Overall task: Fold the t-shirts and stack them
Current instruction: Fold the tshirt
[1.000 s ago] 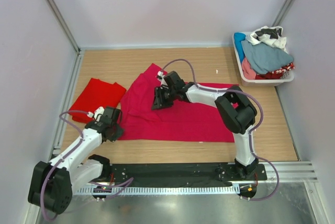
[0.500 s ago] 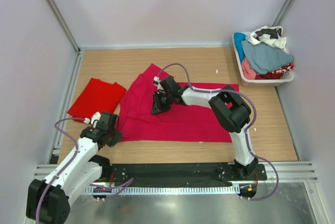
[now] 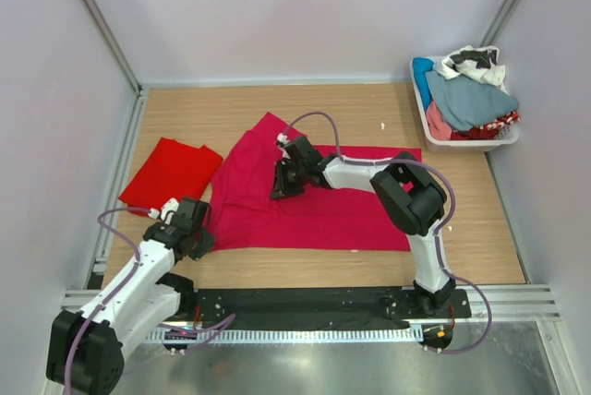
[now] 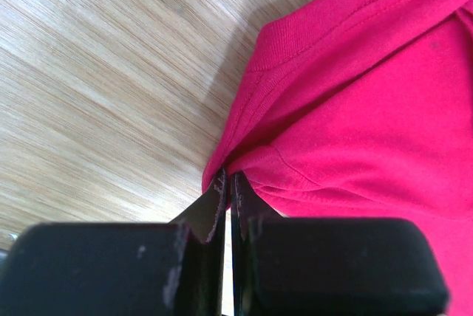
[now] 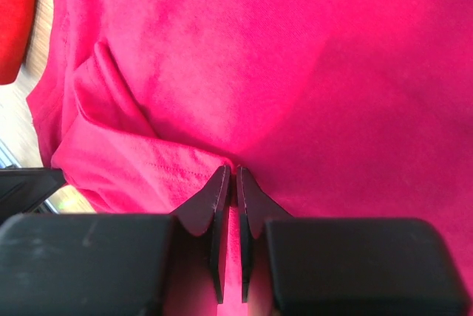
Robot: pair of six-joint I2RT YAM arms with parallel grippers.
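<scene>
I see white bin (image 3: 469, 144) upper right heaped with mixed clothes (image 3: 473, 98), my left gripper (image 4: 228, 181) and right gripper (image 5: 230, 176) both pinching crimson tee (image 3: 319, 215).

We see a light wooden table (image 3: 480, 229) with a raspberry-crimson t-shirt (image 3: 323, 215) spread across its middle and a scarlet t-shirt (image 3: 171, 172) lying folded just beside it on the left. In the far right corner stands a white basket (image 3: 469, 144) heaped with mixed clothes.

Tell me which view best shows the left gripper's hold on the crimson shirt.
Left wrist: seen close, the left gripper is shut on an edge of the crimson shirt. The top view shows it only small, at the shirt's near-left corner. The right wrist view shows only part of that hold, at its left edge.
</scene>
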